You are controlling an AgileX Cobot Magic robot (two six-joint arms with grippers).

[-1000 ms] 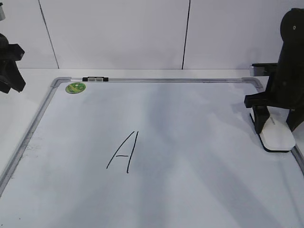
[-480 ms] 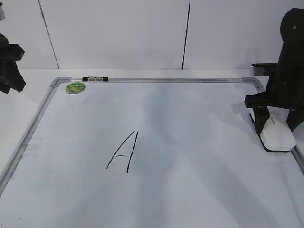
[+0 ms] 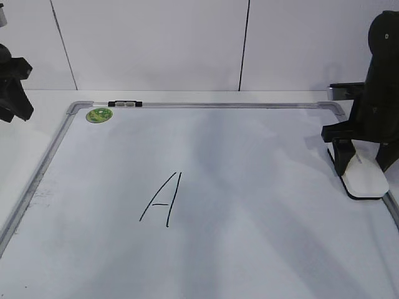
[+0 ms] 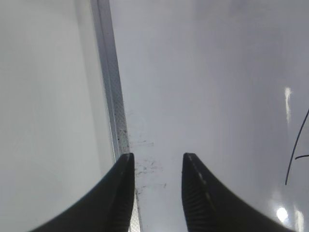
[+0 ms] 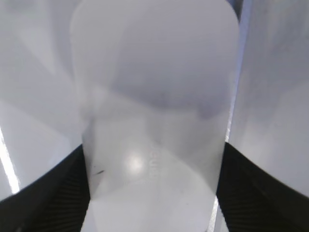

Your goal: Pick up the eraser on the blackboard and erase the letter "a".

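The white eraser (image 3: 365,181) lies on the blackboard (image 3: 206,104) by its right frame edge. My right gripper (image 3: 360,163) stands over it, jaws against both long sides. In the right wrist view the eraser (image 5: 154,96) fills the gap between the fingers of my right gripper (image 5: 154,146). No small letter "a" shows; only a large capital "A" (image 3: 162,199) is on the board. My left gripper (image 4: 157,159) is open and empty above the board's left frame (image 4: 111,96), at the far left in the exterior view (image 3: 12,93).
A round green sticker (image 3: 99,114) sits at the board's top left corner. A small black-and-white clip (image 3: 124,104) is on the top frame. Faint dark smudges (image 4: 145,166) mark the board near its left edge. A white wall stands behind.
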